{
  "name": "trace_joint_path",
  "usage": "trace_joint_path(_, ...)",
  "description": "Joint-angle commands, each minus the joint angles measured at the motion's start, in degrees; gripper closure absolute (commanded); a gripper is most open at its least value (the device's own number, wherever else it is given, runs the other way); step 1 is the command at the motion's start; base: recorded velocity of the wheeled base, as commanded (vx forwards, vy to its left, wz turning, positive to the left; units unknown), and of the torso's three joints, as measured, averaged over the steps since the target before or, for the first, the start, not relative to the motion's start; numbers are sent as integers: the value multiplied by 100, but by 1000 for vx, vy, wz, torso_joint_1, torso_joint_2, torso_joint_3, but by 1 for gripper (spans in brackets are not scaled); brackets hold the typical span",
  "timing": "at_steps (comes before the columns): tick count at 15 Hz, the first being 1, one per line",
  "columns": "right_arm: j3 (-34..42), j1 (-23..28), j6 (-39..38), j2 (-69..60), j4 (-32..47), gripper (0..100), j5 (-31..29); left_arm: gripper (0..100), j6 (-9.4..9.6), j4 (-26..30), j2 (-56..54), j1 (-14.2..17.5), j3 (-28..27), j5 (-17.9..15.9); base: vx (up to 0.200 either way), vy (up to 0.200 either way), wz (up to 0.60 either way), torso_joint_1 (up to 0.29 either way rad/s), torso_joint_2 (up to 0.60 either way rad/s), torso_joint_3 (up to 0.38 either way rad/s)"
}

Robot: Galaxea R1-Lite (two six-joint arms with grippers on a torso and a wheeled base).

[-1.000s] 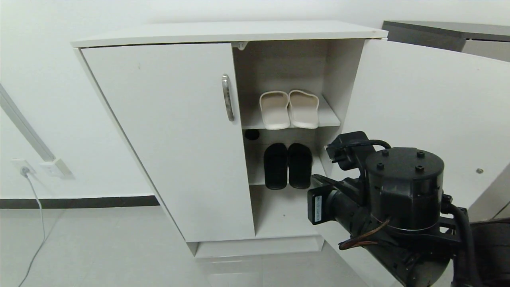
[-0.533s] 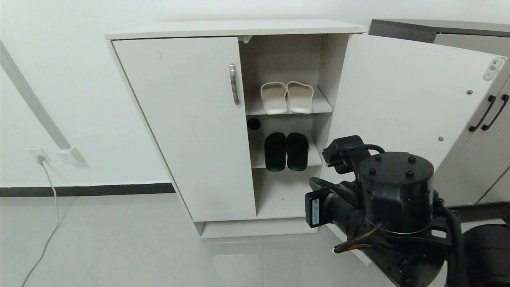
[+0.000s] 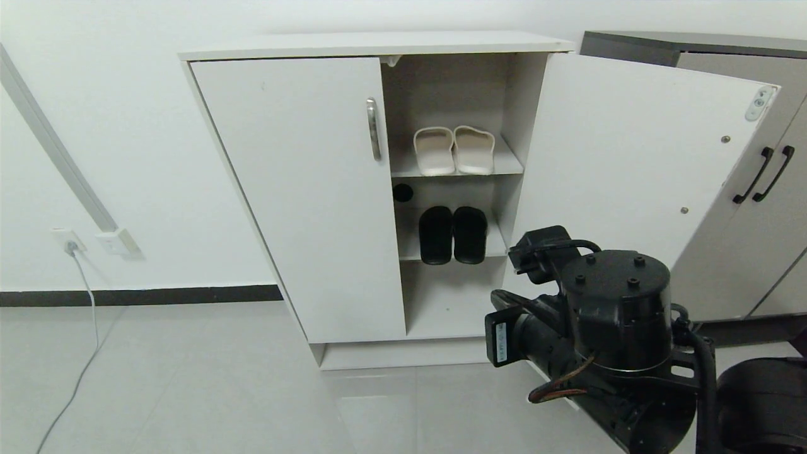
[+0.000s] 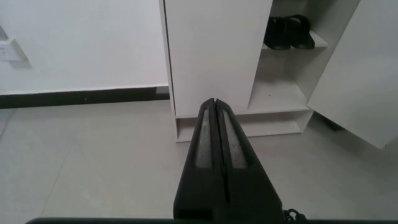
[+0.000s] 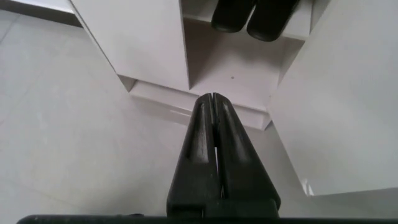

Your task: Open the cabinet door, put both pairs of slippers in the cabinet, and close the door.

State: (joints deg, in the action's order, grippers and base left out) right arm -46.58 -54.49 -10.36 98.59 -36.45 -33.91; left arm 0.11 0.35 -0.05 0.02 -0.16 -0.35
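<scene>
White cabinet: I am facing it as it stands against the wall, with its left door closed and its right door swung wide toward my right.
Cream slippers: sitting side by side on the upper shelf, toes pointing out; pale, moulded, open-backed slides.
Black slippers: sitting as a pair on the middle shelf, directly below the cream pair; matte, same slide shape.
Bottom compartment: I am seeing nothing stored on it.
Step in hand: I am judging that both pairs are stowed, so closing the right door is what remains.
Left gripper: I am holding its fingers pressed together, gripping nothing, pointed nearly level toward the cabinet base.
Right gripper: I am holding its fingers pressed together too, with nothing in them, aimed at the plinth below the open compartment, near the right door's lower edge.
Next move: I am expecting to bring the right gripper round to the door's outer face or free edge, then push it along its hinge arc until it is meeting the frame.
</scene>
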Motion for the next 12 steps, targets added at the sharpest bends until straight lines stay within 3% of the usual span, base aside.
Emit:
trace_joint_path(1, 44, 9, 17, 38, -20, 100, 8, 100, 7, 0, 5, 6, -2, 0, 0, 0, 0, 0, 0, 0)
trace_joint_path(12, 70, 53, 34, 56, -20, 100, -1, 100, -2, 0, 5, 6, -2, 9, 0, 0, 0, 0, 0, 0)
